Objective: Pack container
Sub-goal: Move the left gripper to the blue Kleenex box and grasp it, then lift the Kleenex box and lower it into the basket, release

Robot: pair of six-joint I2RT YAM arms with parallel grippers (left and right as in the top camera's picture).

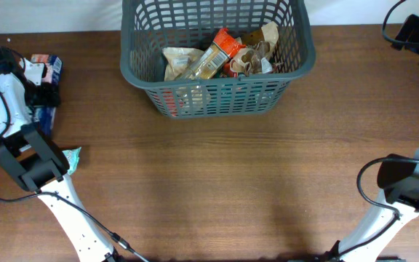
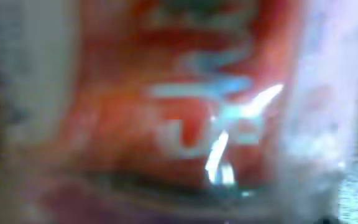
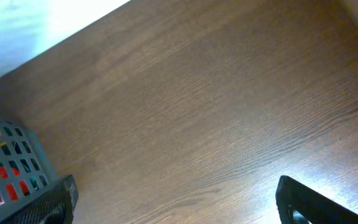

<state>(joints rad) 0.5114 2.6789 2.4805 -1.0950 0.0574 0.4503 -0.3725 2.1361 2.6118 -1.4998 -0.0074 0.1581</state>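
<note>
From above, the large dark grey rectangular plastic basket (image 1: 217, 80), with lattice-slotted sides, stands at the far middle of the brown wooden desk (image 1: 217, 182). Inside it lie an orange-red foil packet (image 1: 225, 45), a crumpled tan pouch (image 1: 179, 61) and a brown pouch (image 1: 259, 45), heaped together. At the desk's far left edge the left pincer (image 1: 44, 93) sits low over a blue, red and white flat package (image 1: 48, 69); whether it is spread or pinching cannot be told. A small teal packet (image 1: 72, 156) lies just beside the left arm's black elbow joint. In the left wrist view, a glossy red wrapper with pale blue lettering (image 2: 191, 106) fills the frame, too blurred to show the fingers. In the right wrist view, the right pincer (image 3: 174, 199) is spread wide, its black fingertips (image 3: 303, 202) in the lower corners above bare desk, with a corner of the basket at the lower left.
</note>
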